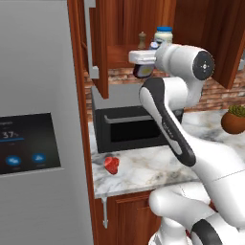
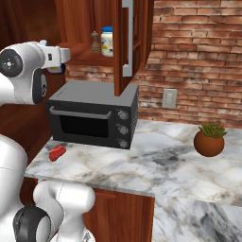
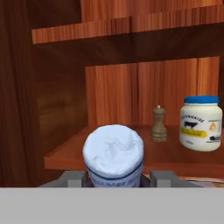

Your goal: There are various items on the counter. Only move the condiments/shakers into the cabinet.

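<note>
My gripper [image 3: 113, 179] is shut on the dark sauce bottle [image 3: 113, 154], whose white cap faces the hand camera between the two fingers. The bottle [image 1: 143, 71] hangs just in front of the lower shelf [image 3: 70, 154] of the open reddish-brown wall cabinet, left of the shelf's contents. On that shelf stand the small brown pepper mill [image 3: 159, 124] and the white blue-lidded jar [image 3: 201, 123], side by side toward the right. From the base, the mill [image 1: 141, 40] and jar [image 1: 163, 35] sit behind my hand [image 1: 143, 60]. The red lumpy object [image 1: 111, 164] lies on the marbled counter [image 1: 143, 167].
A black microwave [image 1: 127, 127] stands on the counter under the cabinet. The cabinet door [image 2: 125, 42] hangs open above its right side. A grey fridge [image 1: 38, 143] fills the left. A potted plant [image 2: 209, 140] sits far right on the counter, with a brick wall behind.
</note>
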